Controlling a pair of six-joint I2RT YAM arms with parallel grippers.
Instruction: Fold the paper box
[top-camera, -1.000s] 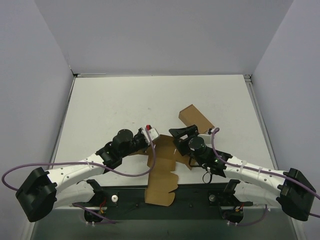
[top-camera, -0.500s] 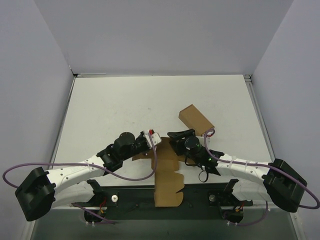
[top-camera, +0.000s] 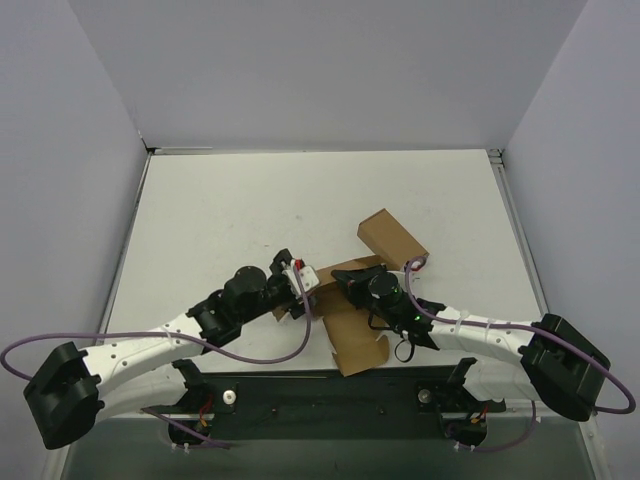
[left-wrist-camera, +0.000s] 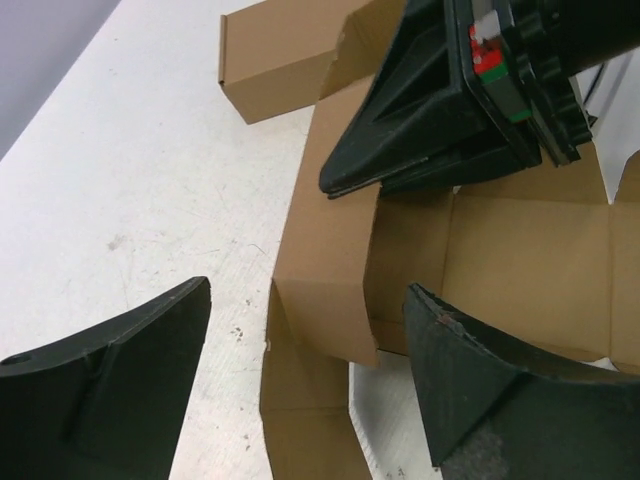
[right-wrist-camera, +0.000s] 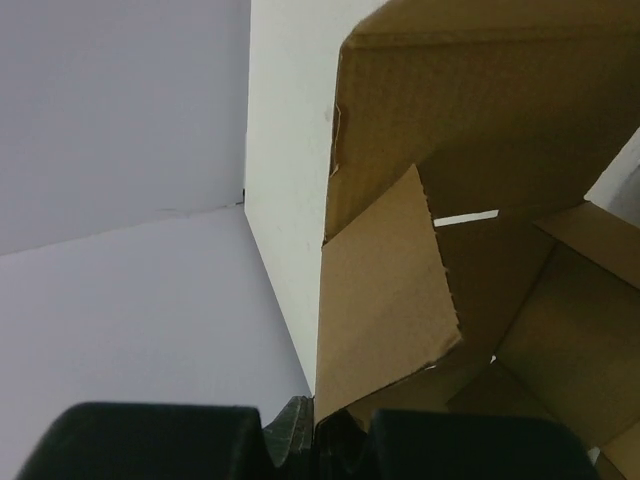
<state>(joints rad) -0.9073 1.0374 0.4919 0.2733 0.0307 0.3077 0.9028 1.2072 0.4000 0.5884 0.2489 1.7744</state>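
Paper box (top-camera: 352, 338) shifted, partly hidden | right claw (left-wrist-camera: 342, 186) clamps it | left claw (left-wrist-camera: 306, 298) apart

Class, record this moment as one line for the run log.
left tool: open around a raised flap | right tool: shut on paper box | fold: unfinished

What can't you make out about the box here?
Top view: far part of the box, under the left gripper and right gripper.
Right wrist view: the box's outline, cut off by top and right edges.
Left wrist view: its near flaps, cut off below.
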